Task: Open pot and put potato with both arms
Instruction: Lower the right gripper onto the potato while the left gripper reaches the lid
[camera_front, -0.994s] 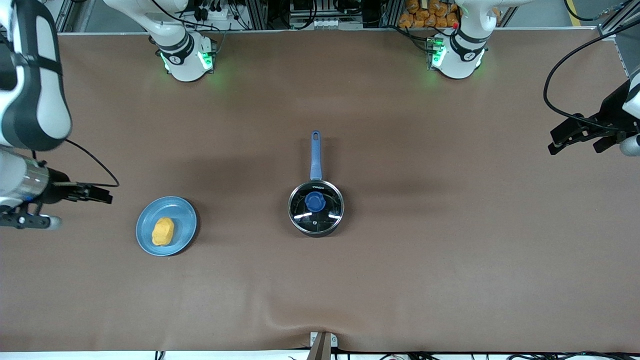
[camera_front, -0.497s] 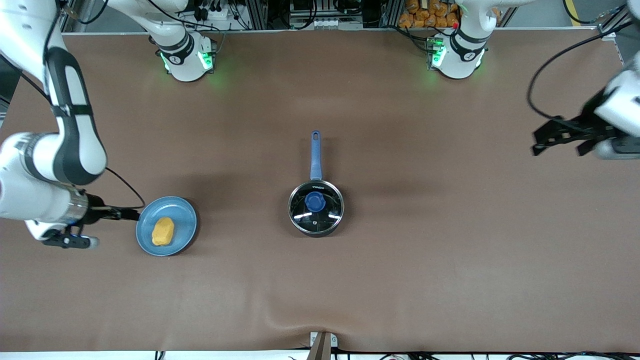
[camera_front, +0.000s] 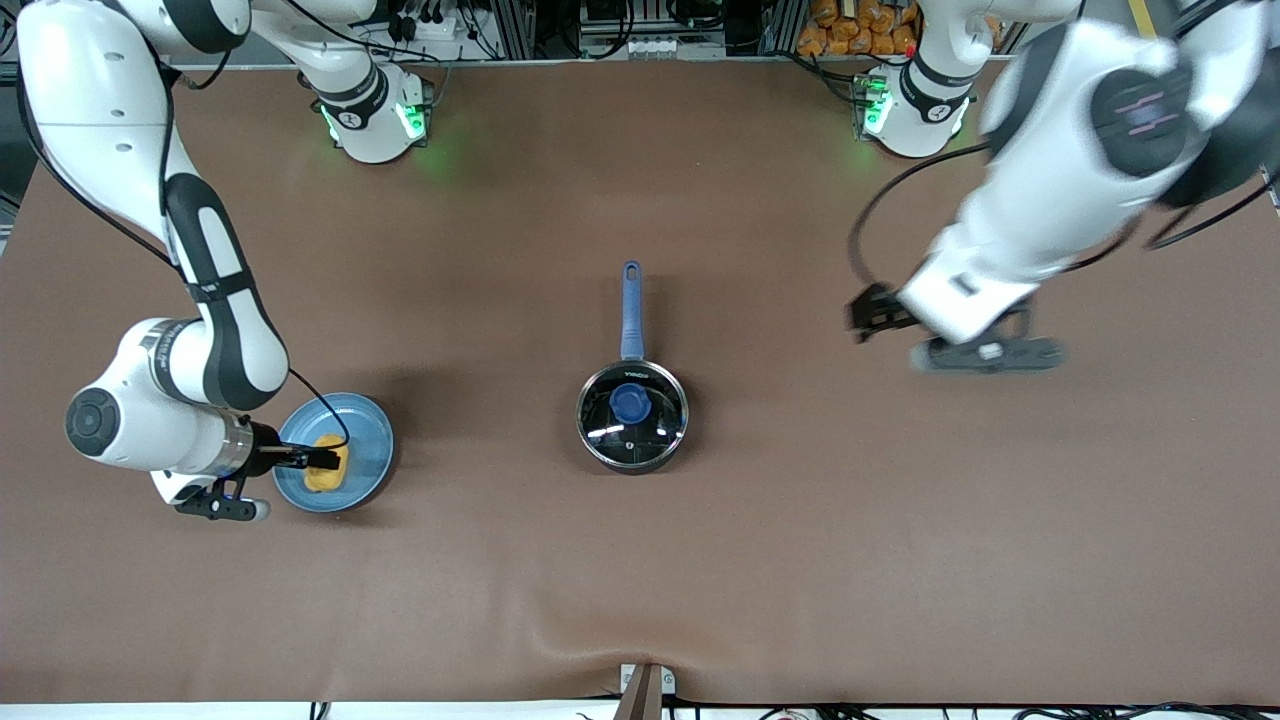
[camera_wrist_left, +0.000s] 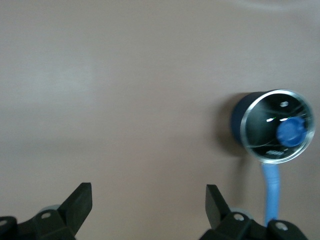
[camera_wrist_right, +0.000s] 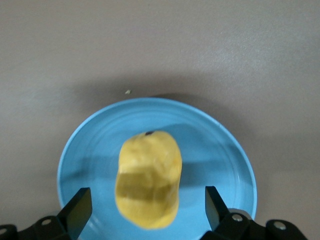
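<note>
1. Front view: potato (camera_front: 325, 468) lies on light-blue plate (camera_front: 365, 440), toward the right arm's end.
2. Right gripper (camera_wrist_right: 147, 212) is spread wide above the potato.
3. Lidded pot (camera_front: 632, 415) sits mid-table.
4. Left gripper (camera_wrist_left: 148, 210), released, hovers over bare table (camera_front: 900, 520).

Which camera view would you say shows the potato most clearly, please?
The right wrist view: the potato fills the middle, whole, on the blue plate. The front view shows it small, partly covered by the right gripper. The left wrist view misses it.

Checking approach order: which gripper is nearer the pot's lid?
Left. The left gripper is over bare table beside the pot, lid on; the right gripper is over the potato.
</note>
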